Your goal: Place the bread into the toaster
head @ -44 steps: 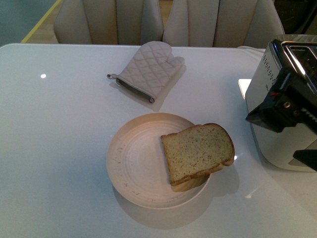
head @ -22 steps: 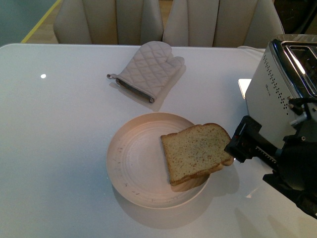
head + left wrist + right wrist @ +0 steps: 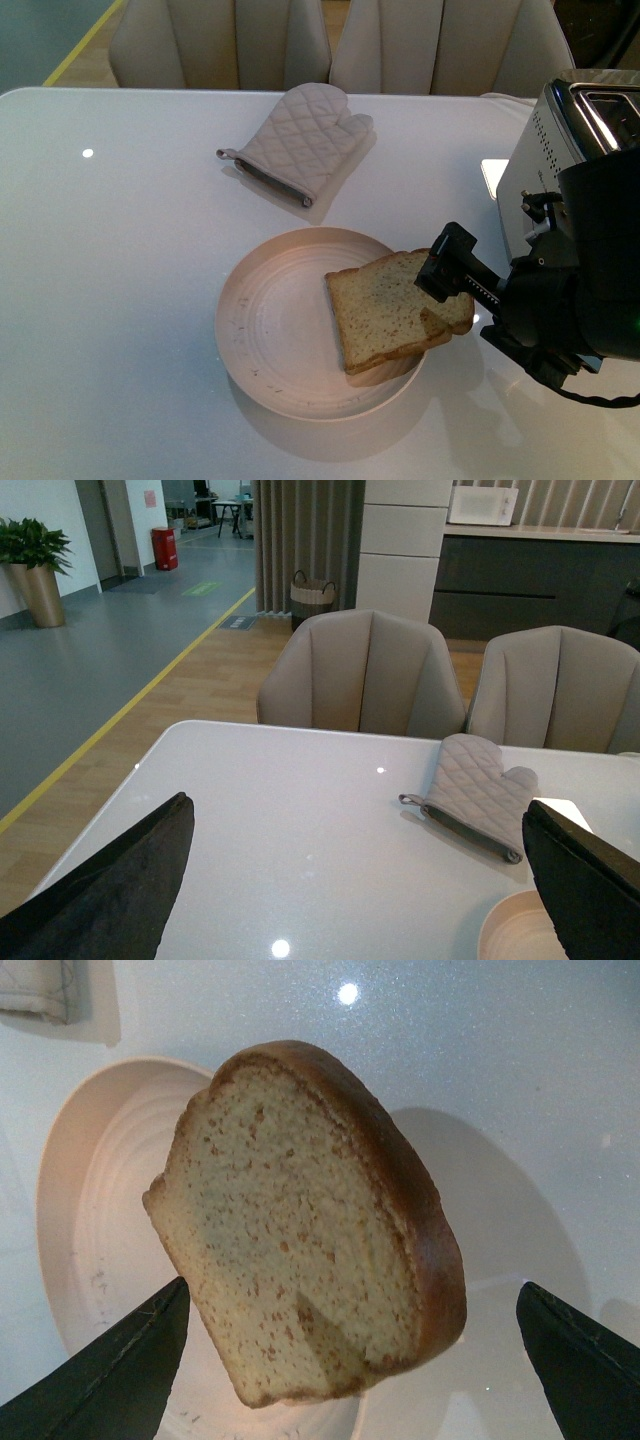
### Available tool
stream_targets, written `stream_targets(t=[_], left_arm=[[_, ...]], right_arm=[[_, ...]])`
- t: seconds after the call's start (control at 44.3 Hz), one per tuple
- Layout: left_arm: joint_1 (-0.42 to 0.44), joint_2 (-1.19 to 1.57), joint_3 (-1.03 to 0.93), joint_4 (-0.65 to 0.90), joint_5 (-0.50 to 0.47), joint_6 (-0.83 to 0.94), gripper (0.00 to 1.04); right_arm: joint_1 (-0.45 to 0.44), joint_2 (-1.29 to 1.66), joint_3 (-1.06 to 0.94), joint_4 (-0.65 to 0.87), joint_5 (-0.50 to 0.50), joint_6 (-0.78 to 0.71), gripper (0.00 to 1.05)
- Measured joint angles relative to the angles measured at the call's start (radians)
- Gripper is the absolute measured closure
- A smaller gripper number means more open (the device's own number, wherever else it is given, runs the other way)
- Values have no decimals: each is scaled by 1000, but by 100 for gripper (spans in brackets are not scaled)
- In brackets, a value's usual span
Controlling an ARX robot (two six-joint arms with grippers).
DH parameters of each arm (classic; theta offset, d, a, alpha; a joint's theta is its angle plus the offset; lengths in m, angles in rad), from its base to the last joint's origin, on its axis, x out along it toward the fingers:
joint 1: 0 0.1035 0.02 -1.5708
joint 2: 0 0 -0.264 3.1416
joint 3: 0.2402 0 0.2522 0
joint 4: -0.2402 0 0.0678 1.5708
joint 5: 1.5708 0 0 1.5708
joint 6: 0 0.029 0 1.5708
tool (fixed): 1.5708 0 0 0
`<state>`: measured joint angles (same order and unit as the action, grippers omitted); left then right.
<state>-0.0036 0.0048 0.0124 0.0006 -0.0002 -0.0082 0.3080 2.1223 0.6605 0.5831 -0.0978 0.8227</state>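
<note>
Front view: the bread point(image 3: 385, 312) lies on the right half of a pale round plate point(image 3: 265, 325) in the middle of the white worktop point(image 3: 120, 300). Its rounded brown crust reaches over the plate's rim toward the toaster point(image 3: 540, 150). The toaster stands at the worktop's right edge, white with rows of small dark dots and a chrome top, and the black right arm hides its lower part. One of the right fingers point(image 3: 447, 265) sits in front of the bread's far right corner and throws a shadow on the crumb. A quilted beige oven mitt point(image 3: 300, 140) lies well beyond the plate, near two beige chairs point(image 3: 220, 40).

In the right wrist view, the right fingers point(image 3: 115, 1365) are released and spread wide. One dark tip shows on each side of the bread point(image 3: 300, 1230), and both are apart from it, holding nothing. The plate point(image 3: 85, 1180) shows under the slice.

In the left wrist view, the left fingers point(image 3: 110, 880) are likewise released and empty above the worktop point(image 3: 290, 820). The oven mitt point(image 3: 478, 795) and the plate's rim point(image 3: 500, 935) show between them.
</note>
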Motion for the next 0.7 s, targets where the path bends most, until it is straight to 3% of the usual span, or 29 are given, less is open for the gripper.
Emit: stream_targets(t=[0.203,0.7], left_arm=[[0,0,0,0,0,0,7],[0,0,0,0,0,0,7]], right_arm=[[17,62,52,5,4,17,11],[50,58,49,51,27,47,82]])
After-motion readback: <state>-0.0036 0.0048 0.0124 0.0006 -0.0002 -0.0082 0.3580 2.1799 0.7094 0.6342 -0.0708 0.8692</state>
